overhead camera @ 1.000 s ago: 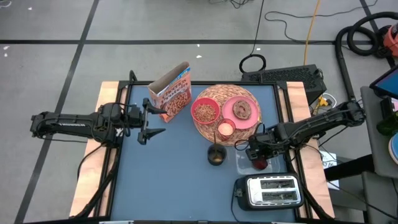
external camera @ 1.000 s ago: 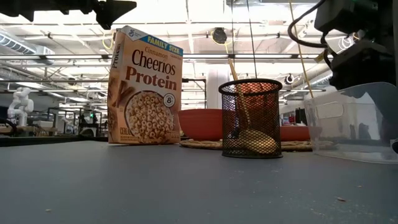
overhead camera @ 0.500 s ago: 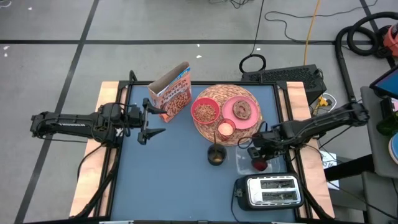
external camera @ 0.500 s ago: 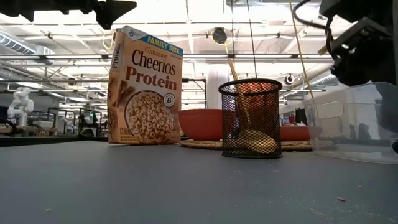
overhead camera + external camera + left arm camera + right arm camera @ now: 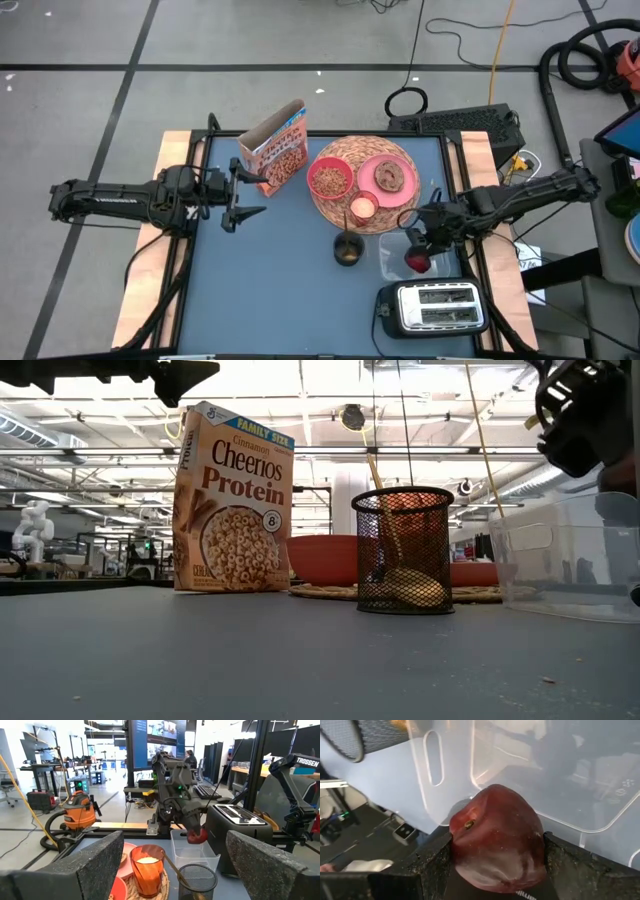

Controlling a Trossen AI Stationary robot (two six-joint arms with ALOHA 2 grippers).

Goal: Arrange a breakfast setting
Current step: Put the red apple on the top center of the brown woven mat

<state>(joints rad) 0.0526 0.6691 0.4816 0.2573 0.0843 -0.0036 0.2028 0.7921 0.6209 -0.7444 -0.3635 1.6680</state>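
Right hand: your right hand grips the dark red fruit between its two fingers, raised above the clear tub near the bench's right edge; the left wrist view shows the fruit hanging over the tub's open top.
Left hand: your left hand hovers with fingers spread wide and nothing between them, beside the cereal box on the left half of the bench.
Mat: you see the round wicker mat at the far middle of the bench, carrying the pink bowl, the pink plate and the small cup.
Bread: the browned round bread lies on the plate.
Spoon: the spoon stands tilted in a black mesh cup, just in front of the mat.
Toaster: a silver toaster sits at the near right corner, just beside the tub.
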